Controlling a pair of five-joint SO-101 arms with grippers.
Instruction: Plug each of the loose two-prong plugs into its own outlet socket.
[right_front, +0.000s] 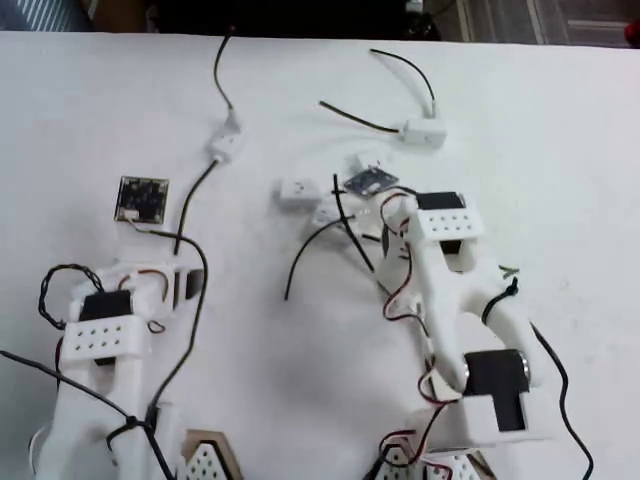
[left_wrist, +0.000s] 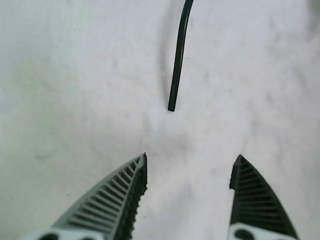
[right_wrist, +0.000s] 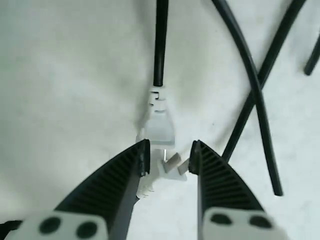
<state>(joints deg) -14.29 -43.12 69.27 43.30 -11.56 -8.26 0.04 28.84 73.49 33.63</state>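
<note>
Right wrist view: the right hand (right_wrist: 169, 146), narrowly spread, straddles the prong end of the plug (right_wrist: 162, 125), which lies flat on the table (right_wrist: 60, 75). The pick-up looks to be the step in hand. Next it should pinch squarely, then line the prongs up with the socket (right_front: 297, 190) near the plug. The left hand (left_wrist: 191, 157) hangs spread wide, well apart from the plug.

White table (right_front: 520, 150), matt surface, viewed from above. At 10 o'clock: dark square circuit board (right_front: 141, 198), lying flat. At 11 o'clock: two white plastic connector pieces (right_front: 225, 140) end to end on a black cable. At 1 o'clock: white rectangular plastic block (right_front: 424, 131) with two black leads. Just above centre: white square outlet socket (right_front: 297, 189), white two-prong plug (right_front: 328, 213) close beside it, small blue-grey board (right_front: 369, 181) near both.
</note>
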